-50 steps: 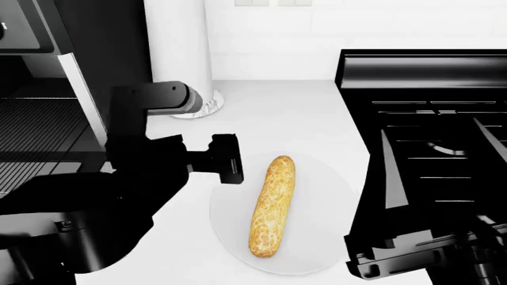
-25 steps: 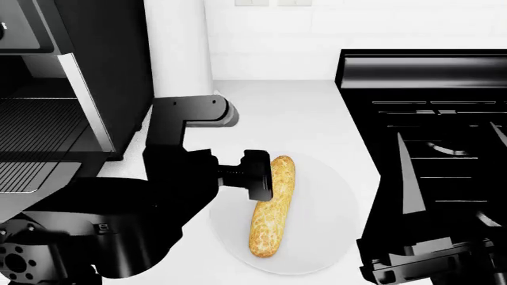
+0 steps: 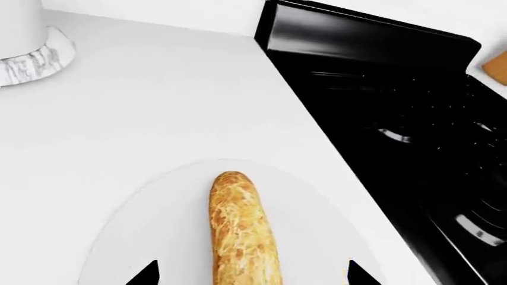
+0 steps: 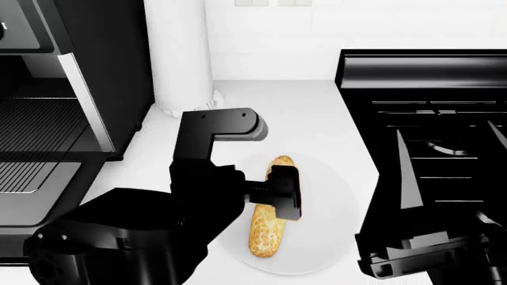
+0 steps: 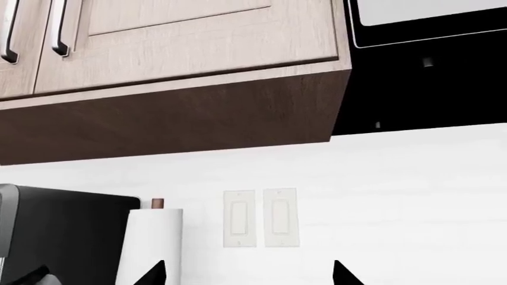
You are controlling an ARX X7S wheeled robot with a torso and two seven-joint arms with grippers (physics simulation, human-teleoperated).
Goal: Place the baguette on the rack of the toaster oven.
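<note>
The golden-brown baguette [image 4: 268, 233] lies on a white plate [image 4: 333, 237] on the counter, and my left arm hides its middle. In the left wrist view the baguette [image 3: 241, 231] lies lengthwise between the two fingertips. My left gripper [image 4: 284, 193] hangs over the loaf, open, with its jaws on either side of it [image 3: 252, 276] and apart from it. The toaster oven [image 4: 103, 71] stands open at the left, its black wire rack [image 4: 35, 124] inside the cavity. My right gripper [image 4: 400, 261] is open and empty [image 5: 249, 274] at the lower right, over the stove.
A black stove [image 4: 436, 119] with grates fills the right side next to the plate. A white paper towel roll [image 4: 178, 53] stands behind the plate beside the toaster oven. A grey ribbed surface [image 4: 32, 175] lies below the rack at the front.
My left arm has swung right, from the plate's left edge to over the baguette's middle. The baguette and plate have not moved. The right arm has barely shifted.
</note>
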